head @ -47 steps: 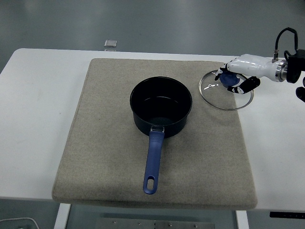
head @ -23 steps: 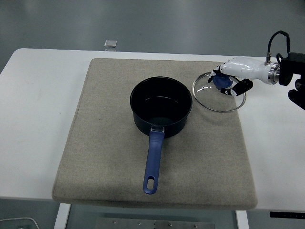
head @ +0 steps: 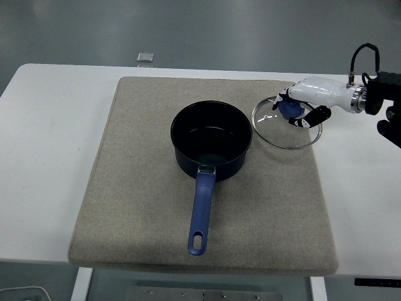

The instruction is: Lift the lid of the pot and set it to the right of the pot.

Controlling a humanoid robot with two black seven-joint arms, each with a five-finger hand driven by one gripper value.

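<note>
— Lid (head: 286, 130): by what is it held, and how?

— It is grasped by the right hand (head: 308, 100), which is seen coming in from the table's right edge. The white fingers (head: 317, 113) are curled around the blue knob (head: 290, 109) at the lid's centre, so the hand is clenched on the lid rather than released.

— Where is the lid placed with respect to the table?

— It is found toward the far right corner, over the right part of the grey mat (head: 144, 207), with its glass disc and metal rim shown just beside the pot (head: 212, 139). Whether the rim is resting on the mat or is raised slightly above it cannot be told.

— And the pot itself?

— It is set near the middle of the mat, uncovered, its dark inside exposed. Its blue handle (head: 202, 209) is pointed toward the table's near edge.

— What else is seen on the table (head: 50, 144)?

— The mat is spread over most of the white top, leaving bare strips along the left and right edges. A small grey square object (head: 145, 58) is seen just beyond the far edge, left of centre.
</note>
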